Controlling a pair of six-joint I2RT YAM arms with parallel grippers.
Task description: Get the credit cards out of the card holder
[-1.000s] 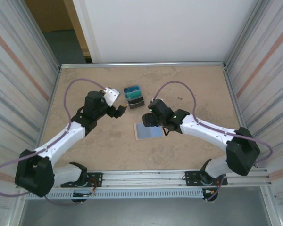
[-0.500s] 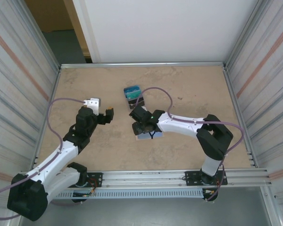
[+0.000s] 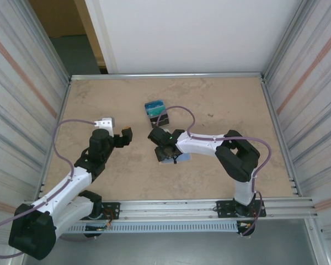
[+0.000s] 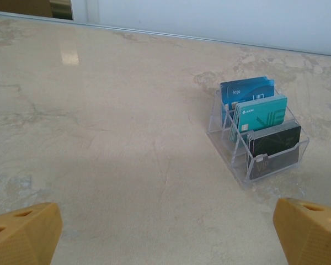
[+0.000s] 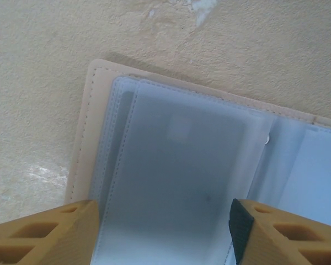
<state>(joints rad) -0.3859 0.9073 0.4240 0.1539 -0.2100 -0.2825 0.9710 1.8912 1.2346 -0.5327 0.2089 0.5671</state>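
From above, the card holder (image 3: 181, 158) lies open on the tabletop (image 3: 226, 105) near its middle, pale-blue lining up. The right jaws sit directly over its left part and hide much of it, with the right arm (image 3: 209, 144) stretched across from the right. Just behind, a clear rack (image 3: 159, 117) stands with the credit cards (image 3: 154, 106) upright in it. The left arm (image 3: 71, 176) reaches up the left side, its jaws held off to the left of rack and holder, apart from both.

At the left wrist, the two tan fingers (image 4: 23, 232) sit in the bottom corners, spread as wide as they go with nothing between them but bare tabletop. Beyond them the rack (image 4: 240, 160) holds a blue card (image 4: 248, 91) at the back, a teal card (image 4: 260, 117) in the middle and a black card (image 4: 275, 144) in front.

At the right wrist, the holder's tan border (image 5: 85, 138) frames frosted blue sleeves (image 5: 176, 182); a grey, card-shaped rectangle shows through the top one. The right fingers (image 5: 44, 234) stand partly apart, straddling that sleeve. They have hold of nothing that can be seen; whether the tips touch it I cannot tell.
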